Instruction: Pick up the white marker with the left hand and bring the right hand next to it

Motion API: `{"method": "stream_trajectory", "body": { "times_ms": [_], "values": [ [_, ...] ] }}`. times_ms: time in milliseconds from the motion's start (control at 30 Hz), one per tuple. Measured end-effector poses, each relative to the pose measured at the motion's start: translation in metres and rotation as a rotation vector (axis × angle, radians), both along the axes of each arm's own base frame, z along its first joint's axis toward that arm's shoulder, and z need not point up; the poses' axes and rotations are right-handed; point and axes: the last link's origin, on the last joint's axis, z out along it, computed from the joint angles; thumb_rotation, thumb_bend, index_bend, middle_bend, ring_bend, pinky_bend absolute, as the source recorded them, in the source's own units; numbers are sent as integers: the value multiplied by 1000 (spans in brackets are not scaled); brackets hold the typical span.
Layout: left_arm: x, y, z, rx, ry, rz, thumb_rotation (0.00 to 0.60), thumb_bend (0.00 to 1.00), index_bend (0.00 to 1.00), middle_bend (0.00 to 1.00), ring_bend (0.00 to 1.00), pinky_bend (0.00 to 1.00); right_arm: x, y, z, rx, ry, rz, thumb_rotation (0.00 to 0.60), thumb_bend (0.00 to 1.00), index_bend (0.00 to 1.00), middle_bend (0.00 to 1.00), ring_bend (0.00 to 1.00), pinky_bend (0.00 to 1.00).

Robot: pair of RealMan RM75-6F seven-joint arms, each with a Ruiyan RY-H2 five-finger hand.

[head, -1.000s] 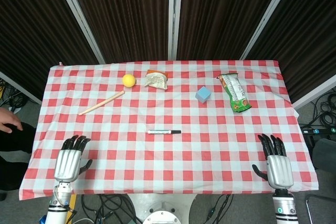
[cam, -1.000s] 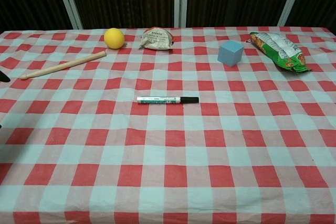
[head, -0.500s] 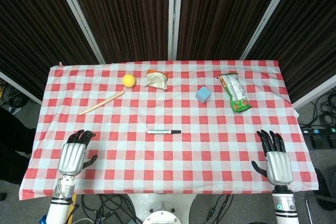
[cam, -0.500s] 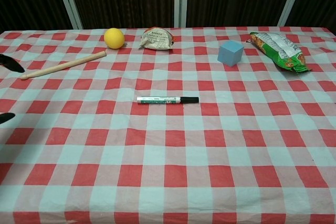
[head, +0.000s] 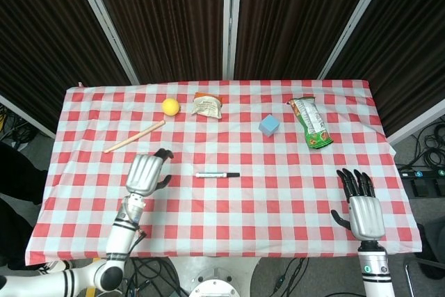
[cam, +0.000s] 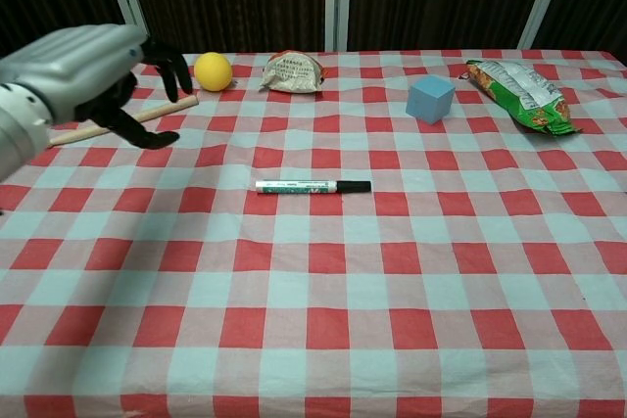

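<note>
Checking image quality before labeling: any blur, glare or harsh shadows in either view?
Head view: even light, no glare, white marker sharp, backdrop dark. Chest view: the left hand looms large and slightly soft at the left edge; the marker's label is legible, shadows faint. The right hand shows only in the head view.

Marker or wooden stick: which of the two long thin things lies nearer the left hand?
The wooden stick, just behind the left hand; the marker lies further right.
</note>
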Motion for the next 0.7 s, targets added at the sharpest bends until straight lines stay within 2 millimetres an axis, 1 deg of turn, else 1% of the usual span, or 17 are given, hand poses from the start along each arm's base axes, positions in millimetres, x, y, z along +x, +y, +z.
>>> {"method": "stream_trajectory", "body": {
  "times_ms": [167, 367, 567, 700],
  "values": [
    [33, 4, -37, -77, 20, 13, 600, 261, 442, 487, 929, 944, -3, -3, -1, 12, 8, -8, 600, 63, 87, 81, 0, 0],
    [66, 8, -68, -127, 98, -20, 600, 276, 457, 485, 935, 947, -5, -7, 0, 10, 9, -9, 600, 63, 87, 81, 0, 0],
    [82, 9, -91, -163, 164, -29, 600, 282, 458, 486, 940, 951, -6, -10, -1, 13, 7, -12, 600, 63, 87, 82, 0, 0],
    [87, 10, -102, -170, 186, -34, 600, 283, 458, 486, 940, 951, -9, -11, -2, 15, 7, -17, 600, 63, 86, 81, 0, 0]
  ]
}}
